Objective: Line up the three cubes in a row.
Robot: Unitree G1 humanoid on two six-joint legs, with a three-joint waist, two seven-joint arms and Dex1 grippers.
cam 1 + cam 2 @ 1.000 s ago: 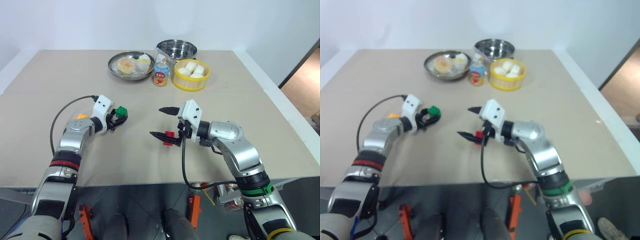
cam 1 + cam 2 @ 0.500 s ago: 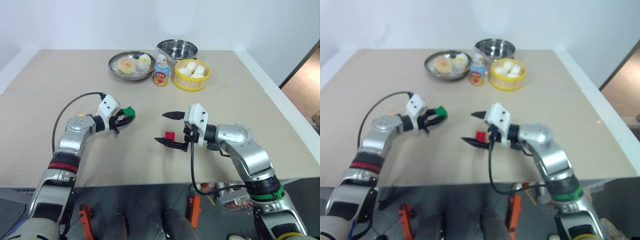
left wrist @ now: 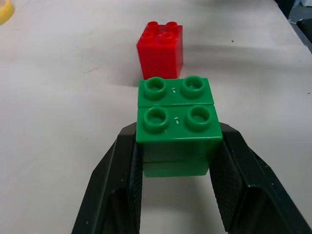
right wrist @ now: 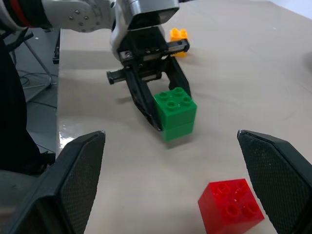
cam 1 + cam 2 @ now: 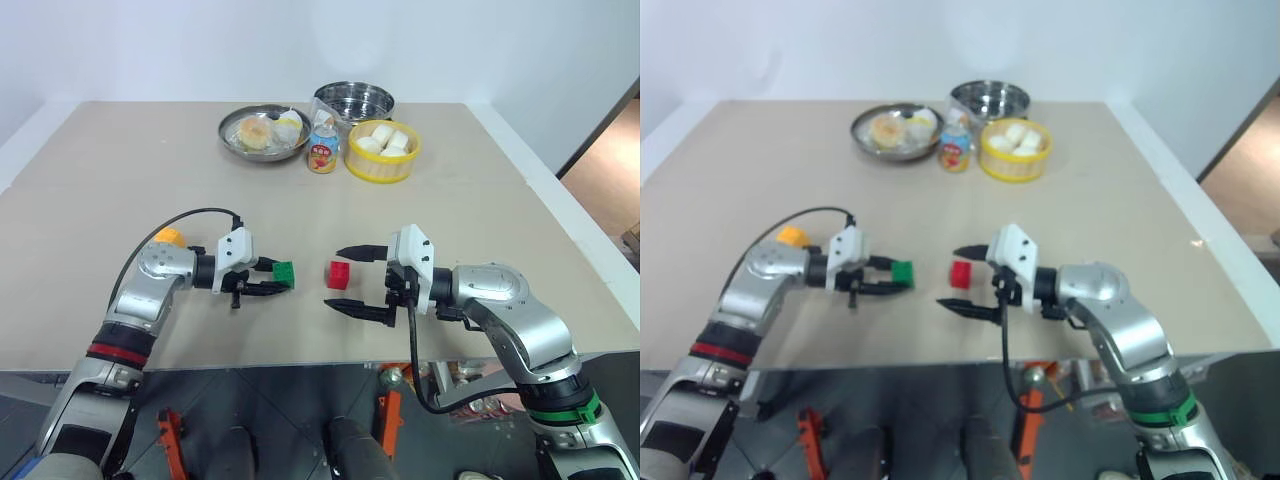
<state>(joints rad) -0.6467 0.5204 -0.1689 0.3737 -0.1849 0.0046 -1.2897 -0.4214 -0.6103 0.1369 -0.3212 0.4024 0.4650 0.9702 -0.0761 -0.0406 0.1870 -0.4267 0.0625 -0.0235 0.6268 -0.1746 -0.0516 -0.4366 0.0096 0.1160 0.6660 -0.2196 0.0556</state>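
Observation:
My left gripper (image 5: 283,278) is shut on the green cube (image 5: 284,273) and holds it upright and low over the tan table (image 5: 450,190). In the left wrist view the black fingers (image 3: 122,170) clamp both sides of the green cube (image 3: 175,122), with the red cube (image 3: 161,48) just past it. The red cube (image 5: 339,274) stands on the table a short gap to the right of the green one. My right gripper (image 5: 333,279) is open, its fingertips either side of the red cube without touching. The orange-yellow cube (image 5: 170,237) lies behind my left forearm.
At the back of the table stand a metal plate (image 5: 262,132) with a bun, a metal bowl (image 5: 353,100), a yellow bowl (image 5: 382,152) of white buns and a small bottle (image 5: 321,148). The table's front edge runs just below both grippers.
My left gripper has carried the green cube right and nearer, up beside the red cube, and turned to point right. My right gripper has drawn back to the right, staying open.

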